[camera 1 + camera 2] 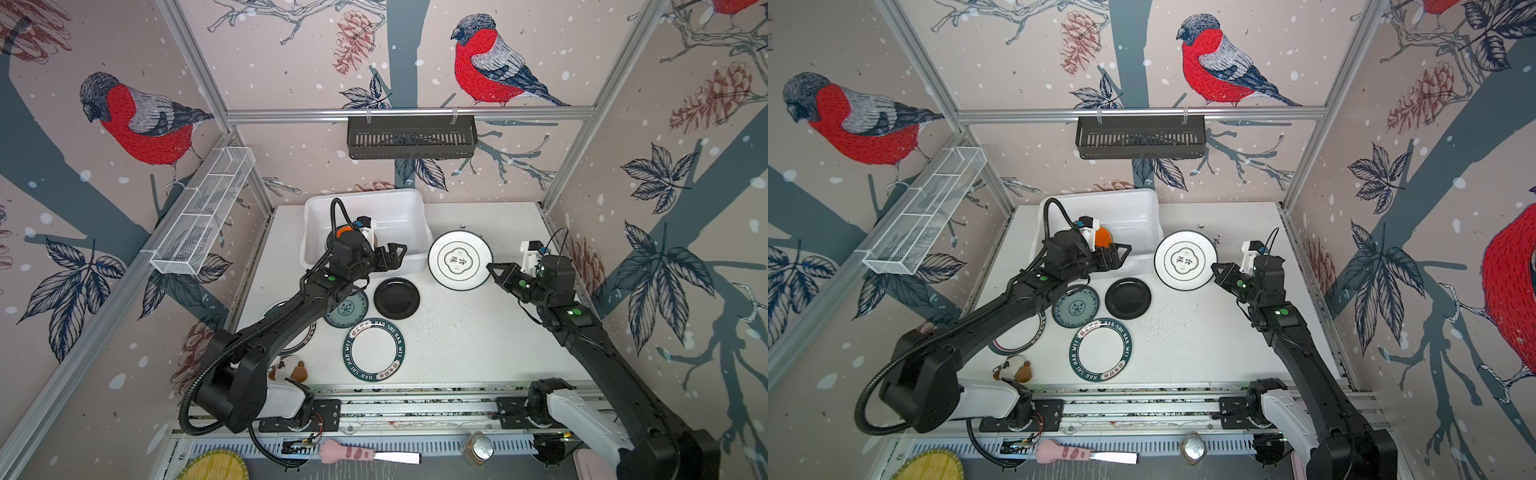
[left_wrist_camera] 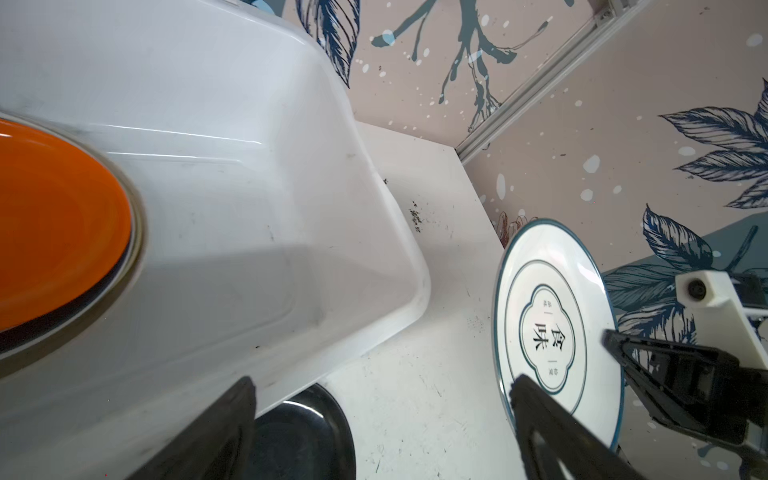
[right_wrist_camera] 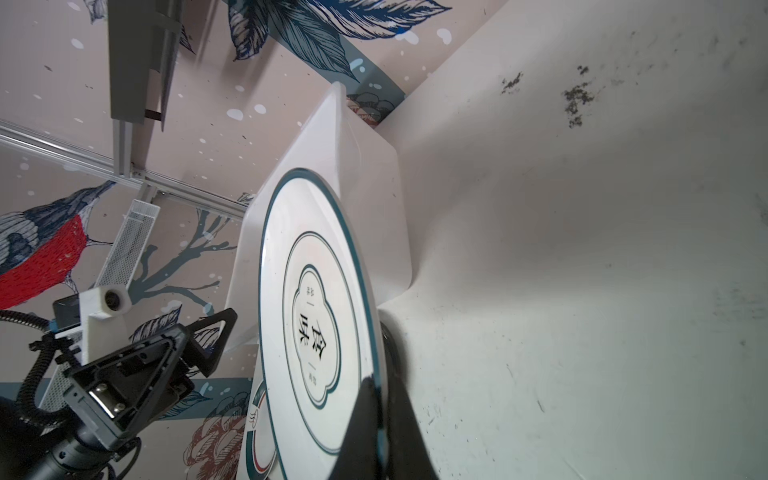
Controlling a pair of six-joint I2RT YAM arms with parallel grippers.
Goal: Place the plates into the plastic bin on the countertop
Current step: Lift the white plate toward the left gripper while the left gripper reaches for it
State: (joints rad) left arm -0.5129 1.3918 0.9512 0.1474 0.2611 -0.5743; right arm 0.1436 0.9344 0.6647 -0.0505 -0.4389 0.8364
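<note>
My right gripper (image 1: 490,266) (image 3: 380,415) is shut on the rim of a white plate with a thin teal rim (image 1: 459,259) (image 1: 1185,259) (image 3: 316,299). It holds the plate tilted well above the countertop (image 1: 478,345), beside the right end of the plastic bin (image 1: 415,199) (image 1: 1142,195). An orange plate (image 1: 344,231) (image 2: 54,224) lies inside the bin. My left gripper (image 1: 395,253) (image 2: 382,382) hangs open and empty over the bin's front wall. In front of the bin lie a black plate (image 1: 397,298), a teal patterned plate (image 1: 349,309) and a lettered-rim plate (image 1: 374,350). Another plate (image 1: 1021,336) is partly hidden under the left arm.
A black slotted basket (image 1: 411,137) hangs on the back rail. A white wire rack (image 1: 208,208) is mounted on the left wall. A small plush toy (image 1: 291,370) sits by the left arm's base. Beyond the front rails lie a yellow woven mat (image 1: 214,467) and a pink-handled tool (image 1: 353,453).
</note>
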